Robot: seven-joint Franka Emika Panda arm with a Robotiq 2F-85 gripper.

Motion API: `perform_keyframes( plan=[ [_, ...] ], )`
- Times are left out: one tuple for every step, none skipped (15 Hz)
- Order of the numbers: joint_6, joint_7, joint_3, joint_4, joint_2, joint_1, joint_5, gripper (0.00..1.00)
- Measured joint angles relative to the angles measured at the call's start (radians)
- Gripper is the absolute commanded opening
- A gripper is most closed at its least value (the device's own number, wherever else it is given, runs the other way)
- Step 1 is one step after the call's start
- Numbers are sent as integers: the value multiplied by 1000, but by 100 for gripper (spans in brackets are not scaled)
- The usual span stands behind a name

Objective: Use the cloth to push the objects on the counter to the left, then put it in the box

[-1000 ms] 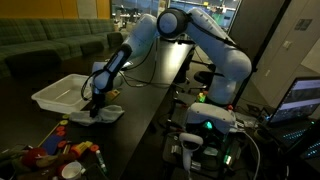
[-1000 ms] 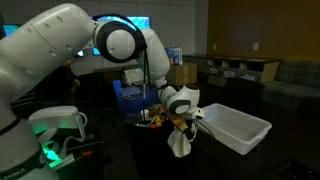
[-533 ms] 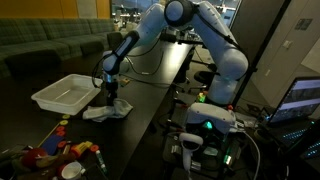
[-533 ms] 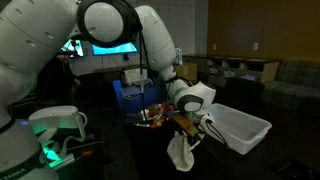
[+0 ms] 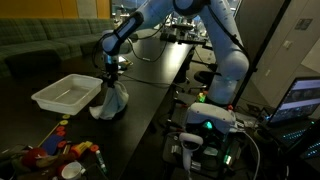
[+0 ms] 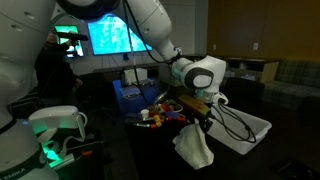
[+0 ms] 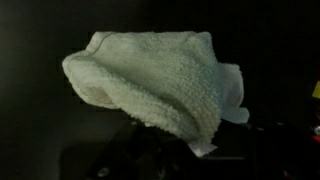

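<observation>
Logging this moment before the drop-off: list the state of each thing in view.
gripper: shut on the cloth.
cloth: bunched, hanging from the gripper beside the box.
box: upright, open, nothing seen inside.
objects: clustered on the counter, apart from the cloth.

Cloth point(image 5: 110, 102) hangs directly below the gripper point(image 5: 110, 80), above the counter point(image 5: 145, 118); whether its lower edge touches the counter cannot be told. In an exterior view the box point(image 5: 45, 99) stands on the counter just beside the cloth, to its left in that view. The objects point(image 5: 62, 150) lie on the counter nearer the camera than the box, apart from the cloth. In an exterior view the cloth point(image 6: 193, 148) hangs before the box point(image 6: 248, 138), at its left end; the objects point(image 6: 155, 115) lie behind the cloth, left of the box. In the wrist view the cloth point(image 7: 160, 85) occupies the centre, counter point(image 7: 40, 130) behind it
</observation>
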Motion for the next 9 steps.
perform_keyframes(
  plan=[
    [-4, 15, -6, 12, -25, 7, 0, 10],
    [-7, 34, -13, 31, -49, 16, 0, 9],
    [-7, 56, -21, 53, -68, 27, 0, 9],
    [-7, 79, -28, 79, -82, 38, 0, 8],
    [-5, 112, -34, 106, -95, 54, 0, 7],
    [-2, 151, -38, 133, -105, 74, 0, 7],
    [2, 192, -42, 162, -114, 96, 0, 7],
    [18, 235, -45, 190, -118, 119, 0, 7],
    [44, 277, -48, 215, -118, 141, 0, 7]
  ],
)
